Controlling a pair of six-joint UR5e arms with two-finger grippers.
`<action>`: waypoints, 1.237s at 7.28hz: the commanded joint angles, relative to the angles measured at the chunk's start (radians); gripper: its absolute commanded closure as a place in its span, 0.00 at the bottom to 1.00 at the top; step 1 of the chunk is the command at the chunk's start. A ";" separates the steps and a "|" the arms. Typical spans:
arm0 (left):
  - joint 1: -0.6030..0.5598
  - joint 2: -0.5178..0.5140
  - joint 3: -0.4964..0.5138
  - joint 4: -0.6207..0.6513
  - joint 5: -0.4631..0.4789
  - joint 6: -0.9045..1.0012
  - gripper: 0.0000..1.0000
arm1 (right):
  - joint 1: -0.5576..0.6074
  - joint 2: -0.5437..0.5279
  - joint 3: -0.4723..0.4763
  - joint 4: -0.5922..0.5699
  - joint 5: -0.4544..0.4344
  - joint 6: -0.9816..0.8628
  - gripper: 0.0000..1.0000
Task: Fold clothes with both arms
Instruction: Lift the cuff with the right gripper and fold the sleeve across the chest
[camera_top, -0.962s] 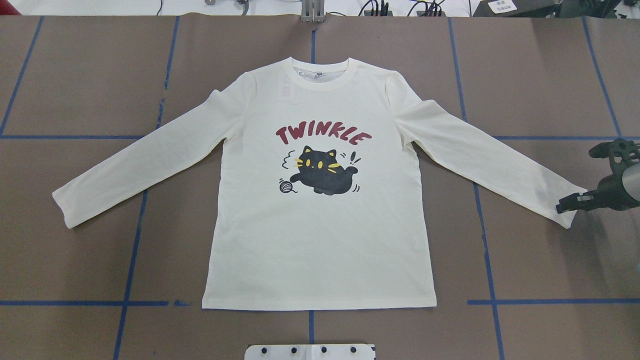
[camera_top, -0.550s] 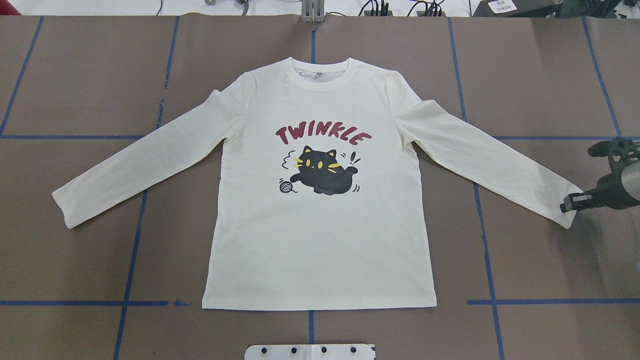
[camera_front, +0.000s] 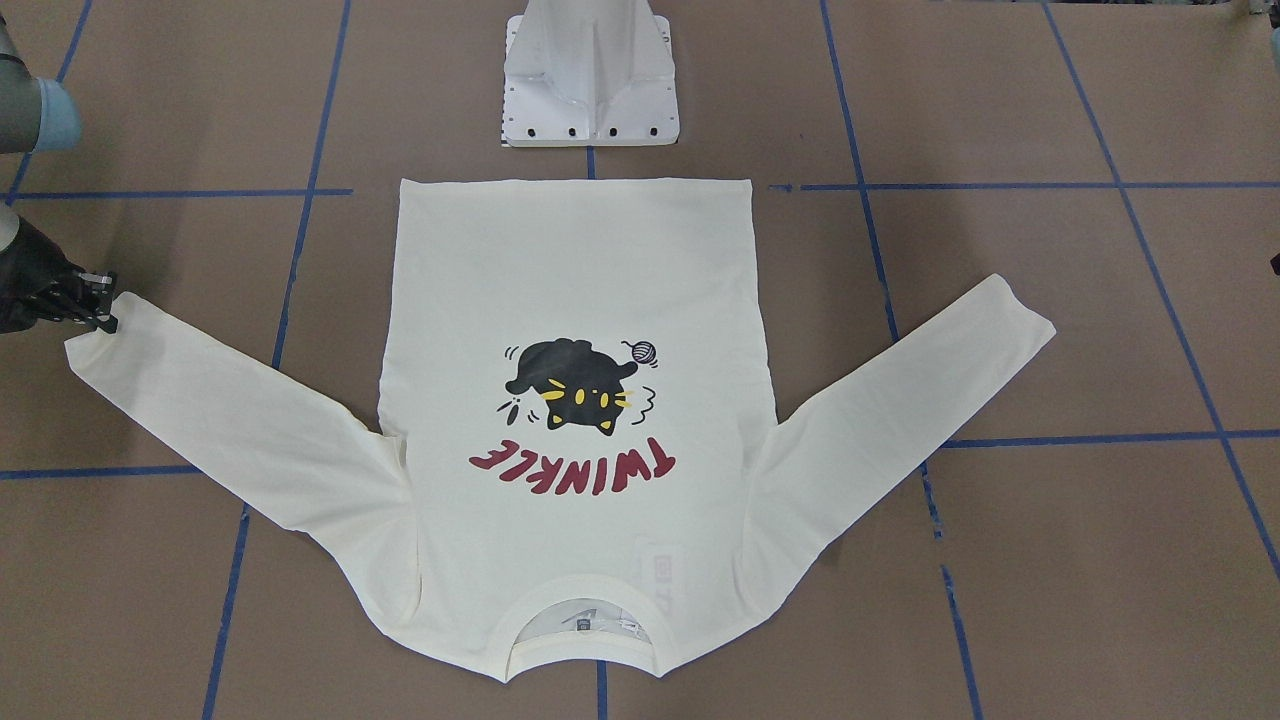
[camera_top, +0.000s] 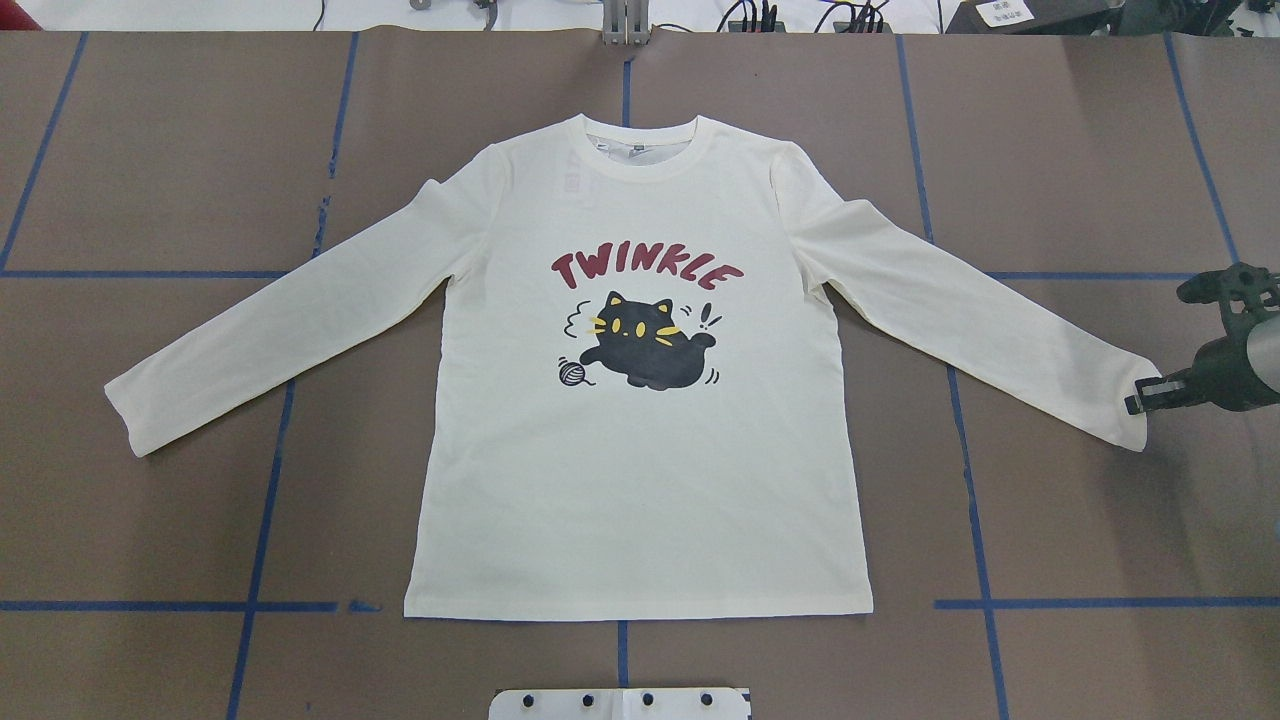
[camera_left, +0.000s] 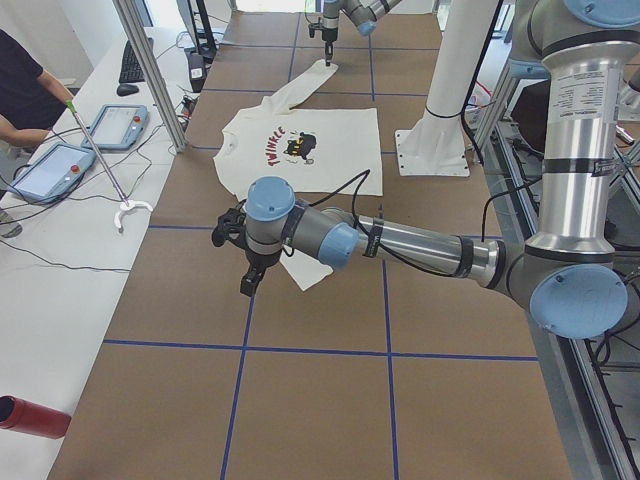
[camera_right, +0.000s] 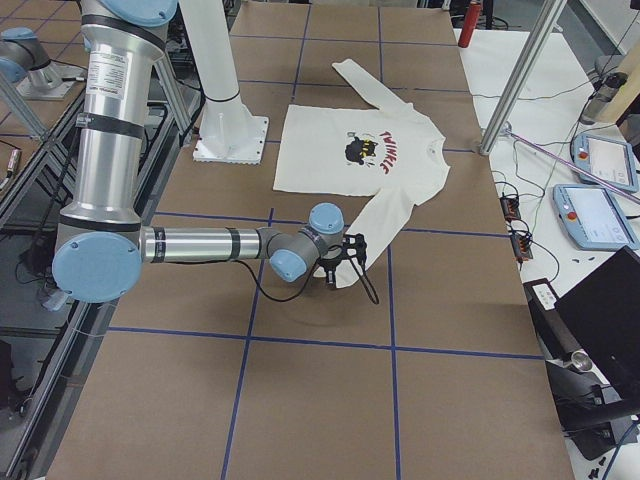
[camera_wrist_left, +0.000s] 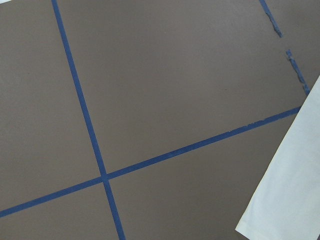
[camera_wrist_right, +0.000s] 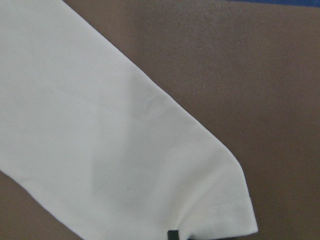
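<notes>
The T-shirt (camera_top: 640, 500) lies flat at table centre, print up, collar toward 12 o'clock. The right gripper (camera_top: 1145, 396) meets the 3 o'clock cuff; it pinches the cloth. The left gripper (camera_left: 248, 282) hangs open above the table, away from the 9 o'clock cuff. We should capture both cuff layers before lifting.

Robot lab, def. Big brown surface (camera_top: 150, 150) gridded w/ blue tape (camera_top: 150, 606), white pedestal (camera_front: 590, 80) bolted at its robot-side edge, grey industrial arm (camera_left: 575, 150) reaching over. White side bench (camera_left: 60, 330) w/ teach pendants (camera_left: 115, 125), alu frame posts (camera_left: 150, 70), a person (camera_left: 20, 90) beside it.
</notes>
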 joint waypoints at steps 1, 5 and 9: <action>0.000 -0.001 -0.002 0.000 -0.002 -0.003 0.00 | 0.019 0.037 0.028 0.000 0.016 0.029 1.00; 0.000 -0.004 0.002 -0.002 -0.058 -0.005 0.00 | 0.034 0.405 -0.046 0.003 0.083 0.445 1.00; 0.000 -0.003 0.021 -0.002 -0.055 -0.003 0.00 | 0.019 0.902 -0.295 0.017 0.071 0.559 1.00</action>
